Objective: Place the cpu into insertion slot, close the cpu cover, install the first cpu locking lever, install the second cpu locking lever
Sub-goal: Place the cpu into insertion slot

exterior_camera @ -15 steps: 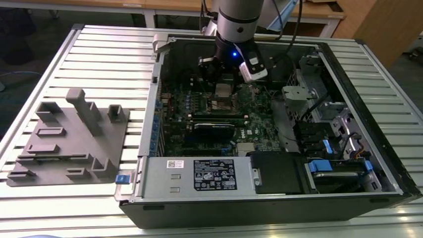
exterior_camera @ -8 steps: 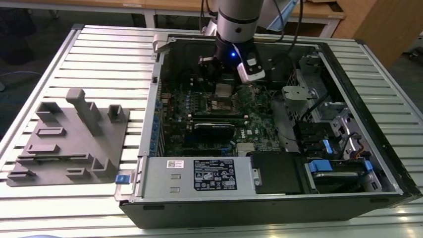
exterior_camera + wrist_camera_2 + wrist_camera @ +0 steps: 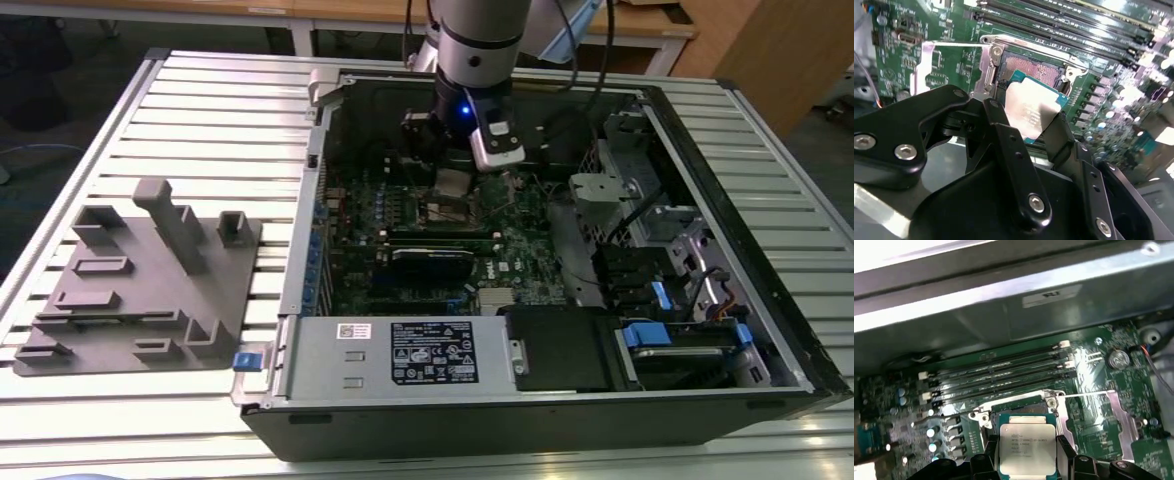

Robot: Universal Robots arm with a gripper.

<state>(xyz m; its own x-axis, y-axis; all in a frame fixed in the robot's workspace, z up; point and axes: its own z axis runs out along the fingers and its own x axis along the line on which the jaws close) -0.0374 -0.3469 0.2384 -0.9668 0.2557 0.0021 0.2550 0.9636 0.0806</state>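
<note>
exterior view: hand (image 3: 451, 172) low inside computer case (image 3: 534, 425) on desk (image 3: 200, 110), over the insertion slot (image 3: 451, 210) | second wrist view: 2 fingers (image 3: 1004, 135) pinch the cpu (image 3: 1031, 112) by its edges just above the insertion slot, perhaps not touching; cpu cover (image 3: 921, 70) swung open beside it | first wrist view: cpu overlaps the insertion slot's rim

The claw (image 3: 1026, 116) hides the lower edge of the cpu (image 3: 1032, 106), which covers part of the insertion slot (image 3: 1029, 70).
</note>
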